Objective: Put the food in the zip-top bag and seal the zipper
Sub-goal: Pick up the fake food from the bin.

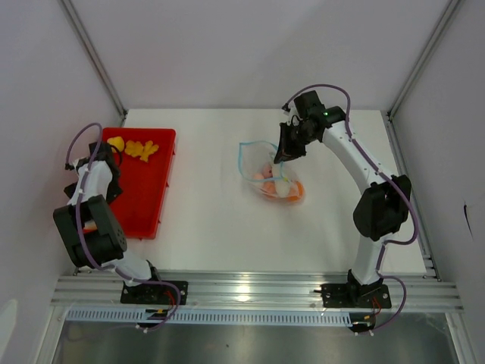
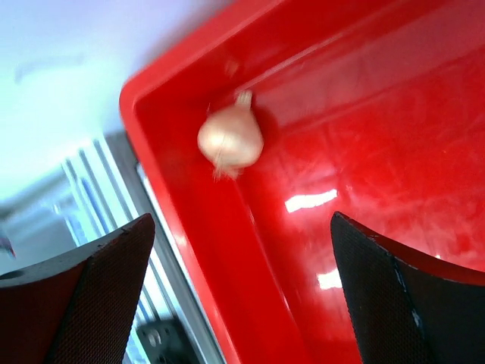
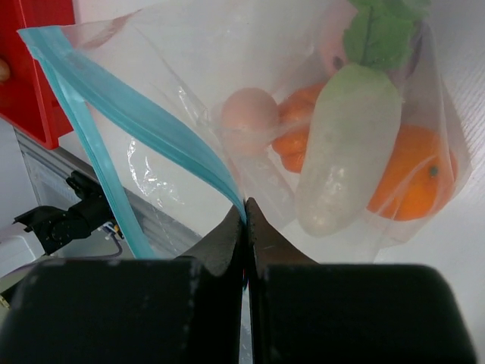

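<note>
The clear zip-top bag lies mid-table, mouth to the left, its teal zipper gaping open. Inside I see a white radish, an orange, a pink egg and a carrot piece. My right gripper is shut on the zipper strip, pinching it at the fingertips. Yellow and orange food pieces lie at the far end of the red tray. My left gripper is open and empty above the tray's near left corner, where a pale onion lies.
The red tray sits at the table's left, its rim next to the aluminium rail along the table's near edge. A corner of the tray shows in the right wrist view. Frame posts stand at the far corners.
</note>
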Robot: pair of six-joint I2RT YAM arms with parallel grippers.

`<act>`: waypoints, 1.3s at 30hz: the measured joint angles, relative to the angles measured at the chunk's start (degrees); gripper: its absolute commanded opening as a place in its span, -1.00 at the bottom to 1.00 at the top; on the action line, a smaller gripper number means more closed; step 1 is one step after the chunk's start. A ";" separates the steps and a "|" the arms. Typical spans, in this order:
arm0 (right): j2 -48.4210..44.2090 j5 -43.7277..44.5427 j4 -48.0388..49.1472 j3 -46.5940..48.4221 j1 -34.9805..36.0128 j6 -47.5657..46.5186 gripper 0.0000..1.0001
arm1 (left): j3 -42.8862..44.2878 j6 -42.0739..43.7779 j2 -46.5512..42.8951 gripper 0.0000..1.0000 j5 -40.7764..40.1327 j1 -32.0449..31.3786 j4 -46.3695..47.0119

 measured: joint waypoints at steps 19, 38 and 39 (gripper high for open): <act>-4.52 1.22 -0.09 -3.50 3.37 -1.31 -1.00 | -9.62 24.50 3.74 0.89 7.72 5.75 21.42; -5.70 1.81 0.00 -5.11 2.95 -1.53 -1.00 | -14.97 27.76 2.86 0.71 3.37 9.38 27.02; -5.81 1.84 0.00 -5.11 2.82 -1.53 -1.00 | -15.52 27.87 2.58 0.67 3.13 9.46 26.99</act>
